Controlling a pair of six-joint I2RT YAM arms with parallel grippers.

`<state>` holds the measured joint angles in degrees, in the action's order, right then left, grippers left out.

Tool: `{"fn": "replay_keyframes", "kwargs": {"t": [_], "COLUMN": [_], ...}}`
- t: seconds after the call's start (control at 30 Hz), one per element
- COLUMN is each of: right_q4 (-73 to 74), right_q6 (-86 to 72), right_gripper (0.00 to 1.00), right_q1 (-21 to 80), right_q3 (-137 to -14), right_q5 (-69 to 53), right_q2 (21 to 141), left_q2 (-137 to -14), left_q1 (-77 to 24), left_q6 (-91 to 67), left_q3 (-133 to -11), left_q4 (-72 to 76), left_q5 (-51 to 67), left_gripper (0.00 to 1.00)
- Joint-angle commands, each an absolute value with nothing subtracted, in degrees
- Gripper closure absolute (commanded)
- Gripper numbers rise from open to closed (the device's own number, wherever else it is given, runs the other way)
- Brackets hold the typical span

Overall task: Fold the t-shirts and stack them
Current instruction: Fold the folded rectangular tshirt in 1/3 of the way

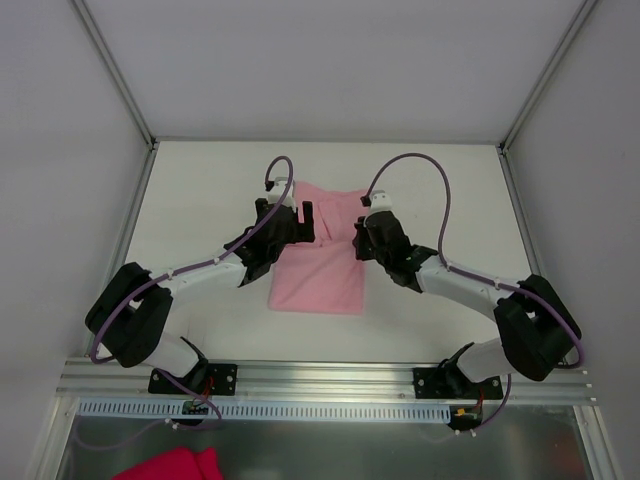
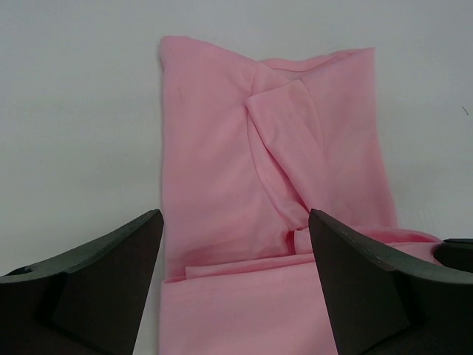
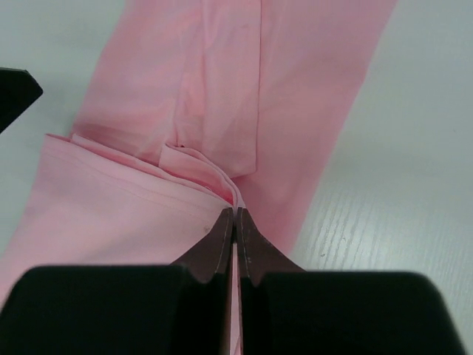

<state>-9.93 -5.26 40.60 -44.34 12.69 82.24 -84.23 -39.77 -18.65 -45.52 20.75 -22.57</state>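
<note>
White desk (image 1: 200,190) holds the t-shirt (image 1: 320,285) mid-fold: right pincer (image 3: 235,214) clamps its cloth; left pincer (image 2: 235,222) gapes, likely must grip next.

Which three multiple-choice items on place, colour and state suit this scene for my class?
1. Where is the t-shirt? A lying on the table B hanging from a rail C on an arm
2. What colour is the cloth at the top view's bottom edge? A green B deep red C blue
3. How is the right gripper? A wide open B shut on the t-shirt C out of view
Answers: 1 A, it rests on the white table; 2 B, plainly red; 3 B, pink fabric is pinched in it.
</note>
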Motion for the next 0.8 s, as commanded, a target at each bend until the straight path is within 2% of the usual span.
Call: {"fn": "replay_keyframes", "kwargs": {"t": [0.0, 0.5, 0.77], "right_q4": [-8.0, -3.8, -2.0], "right_q6": [-3.8, -4.0, -4.1], "right_gripper": [0.99, 0.99, 0.99], "right_q1": [41.3, 42.7, 42.8], "right_q3": [-46.3, -47.1, -52.1], "right_q5": [17.1, 26.2, 30.6], "right_q2": [80.4, 81.3, 92.4], "left_q2": [-84.5, -85.6, -82.9], "left_q1": [-39.8, -39.8, -39.8], "left_q6": [-18.7, -18.7, -19.8], "left_q3": [-47.3, -47.9, -45.0], "left_q4": [23.6, 23.5, 23.5], "left_q5": [-21.4, -21.2, -19.3], "left_gripper": [0.19, 0.19, 0.19]}}
